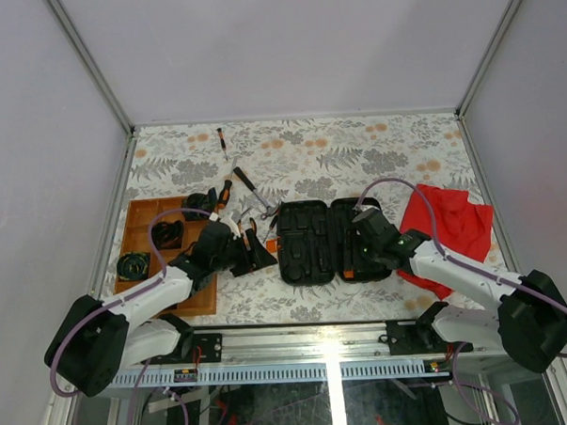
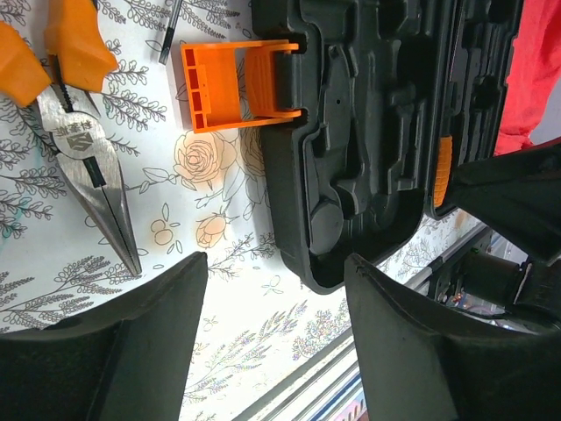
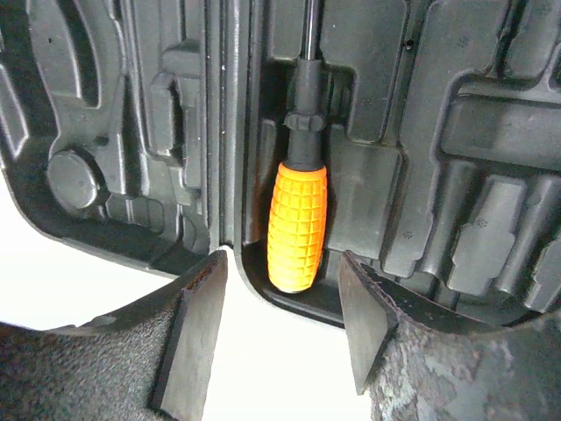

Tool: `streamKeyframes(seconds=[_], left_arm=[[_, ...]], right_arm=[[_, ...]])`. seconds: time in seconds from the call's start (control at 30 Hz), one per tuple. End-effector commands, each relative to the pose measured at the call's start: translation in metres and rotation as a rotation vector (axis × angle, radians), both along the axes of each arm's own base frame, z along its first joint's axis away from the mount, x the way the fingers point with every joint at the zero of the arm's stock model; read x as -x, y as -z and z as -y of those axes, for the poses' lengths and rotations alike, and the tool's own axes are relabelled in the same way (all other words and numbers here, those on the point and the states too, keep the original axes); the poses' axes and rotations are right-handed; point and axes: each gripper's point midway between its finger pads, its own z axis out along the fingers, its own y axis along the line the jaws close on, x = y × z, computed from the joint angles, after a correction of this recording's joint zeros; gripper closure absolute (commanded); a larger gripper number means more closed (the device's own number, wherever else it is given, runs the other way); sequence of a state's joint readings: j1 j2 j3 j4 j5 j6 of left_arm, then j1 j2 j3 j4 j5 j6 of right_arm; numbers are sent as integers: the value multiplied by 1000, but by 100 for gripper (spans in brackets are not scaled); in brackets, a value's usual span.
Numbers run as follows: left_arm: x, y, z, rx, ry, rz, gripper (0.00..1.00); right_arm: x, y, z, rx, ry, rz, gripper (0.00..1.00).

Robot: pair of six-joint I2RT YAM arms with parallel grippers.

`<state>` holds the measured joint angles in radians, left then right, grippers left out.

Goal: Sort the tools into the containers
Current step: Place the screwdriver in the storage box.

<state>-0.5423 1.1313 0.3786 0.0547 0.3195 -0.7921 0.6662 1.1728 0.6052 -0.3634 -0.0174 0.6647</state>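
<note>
The black tool case lies open in the middle of the table. An orange-handled screwdriver lies in a slot of its right half. My right gripper is open and empty, just off the handle's end; in the top view it sits over the case's right half. My left gripper is open and empty above the cloth by the case's left front corner, near the orange latch. Long-nose pliers lie left of it. A hammer and a tiny driver lie farther back.
The wooden tray stands at the left with dark items in its compartments. More orange-and-black tools lie between tray and case. A red cloth lies at the right. Grey walls surround the table; a metal rail runs along the front.
</note>
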Motion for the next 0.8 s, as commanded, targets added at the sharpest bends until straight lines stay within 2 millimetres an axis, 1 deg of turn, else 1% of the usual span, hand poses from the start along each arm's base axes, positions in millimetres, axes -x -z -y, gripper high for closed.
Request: streamKeyframes(seconds=[0.0,0.13,0.23,0.37,0.57,0.63,0.67,0.77], left_arm=[[-8,-10,6,36,13,48,37],[-12,-9,6,15,17,63,37],[-15,-7,5,-8,23,68,37],[-16,-4,8,-27,29,69,38],[-13,5,20,-49,59,56,40],[-14,8,23,-52,59,47,42],[-13,9,24,-54,61,42,46],[-13,14,25,-83,54,39,52]], right_arm=[[-15,-28,-2,-20,-3,93,39],[-27,-45,12,20,16,206,39],[-33,-53,18,34,3,283,39],[-32,-53,26,72,-1,298,38],[-31,-50,25,61,3,299,38],[-31,-51,24,55,4,300,38],[-32,-51,24,54,4,301,38],[-31,-50,24,51,5,298,39]])
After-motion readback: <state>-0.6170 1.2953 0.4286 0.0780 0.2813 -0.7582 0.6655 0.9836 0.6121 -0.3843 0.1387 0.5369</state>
